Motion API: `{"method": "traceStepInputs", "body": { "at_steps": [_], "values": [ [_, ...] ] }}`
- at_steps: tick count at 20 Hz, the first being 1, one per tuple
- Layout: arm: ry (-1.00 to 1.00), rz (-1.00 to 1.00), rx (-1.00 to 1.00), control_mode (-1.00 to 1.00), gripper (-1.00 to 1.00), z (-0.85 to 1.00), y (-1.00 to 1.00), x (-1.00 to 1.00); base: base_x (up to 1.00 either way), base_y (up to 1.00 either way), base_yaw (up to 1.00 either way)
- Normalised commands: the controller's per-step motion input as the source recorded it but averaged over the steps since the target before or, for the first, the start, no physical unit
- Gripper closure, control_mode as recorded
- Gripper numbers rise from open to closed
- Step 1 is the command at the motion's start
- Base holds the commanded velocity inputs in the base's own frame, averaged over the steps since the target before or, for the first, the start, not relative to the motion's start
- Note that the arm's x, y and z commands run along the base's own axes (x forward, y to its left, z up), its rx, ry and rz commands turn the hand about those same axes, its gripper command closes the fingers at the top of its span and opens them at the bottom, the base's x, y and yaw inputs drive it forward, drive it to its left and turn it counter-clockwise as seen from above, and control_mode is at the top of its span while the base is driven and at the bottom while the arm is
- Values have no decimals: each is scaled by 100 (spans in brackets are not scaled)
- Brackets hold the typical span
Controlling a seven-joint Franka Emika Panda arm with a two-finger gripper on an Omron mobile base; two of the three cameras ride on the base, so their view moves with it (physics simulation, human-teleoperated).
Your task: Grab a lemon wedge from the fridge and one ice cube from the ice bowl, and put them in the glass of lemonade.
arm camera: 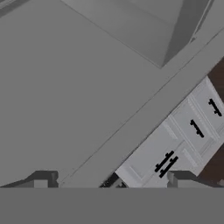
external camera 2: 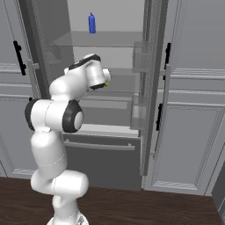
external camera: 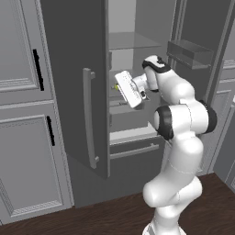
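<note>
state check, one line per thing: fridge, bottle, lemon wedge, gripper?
fridge: both doors open, bottom drawer shut
blue bottle: upright on the top shelf
lemon wedge: a yellow speck by the hand, on a middle shelf, not gripped
gripper: open, empty, reaching into the fridge

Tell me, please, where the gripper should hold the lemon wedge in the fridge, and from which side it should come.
Only a tiny yellow bit of the lemon wedge shows beside the hand, on a middle shelf of the open fridge, so its pose is unclear. Probably close across the whole small piece, coming in from the open front; the open gripper looks wide enough.
</note>
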Motion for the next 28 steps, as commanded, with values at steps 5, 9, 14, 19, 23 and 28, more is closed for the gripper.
{"method": "traceStepInputs", "body": {
  "at_steps": [5,9,14,19,23,28],
  "values": [
    [5,0,0,-100,-100,-18,55,0,0,0,0],
    [7,0,0,-100,-100,-12,49,-8,0,0,0],
    [6,0,0,-100,-100,-2,56,-27,0,0,0],
    [0,0,0,-100,-100,0,63,-26,0,0,0],
    [0,0,0,-100,-100,0,59,-29,0,0,0],
    [0,0,0,-100,-100,0,51,-34,0,0,0]
  ]
}}
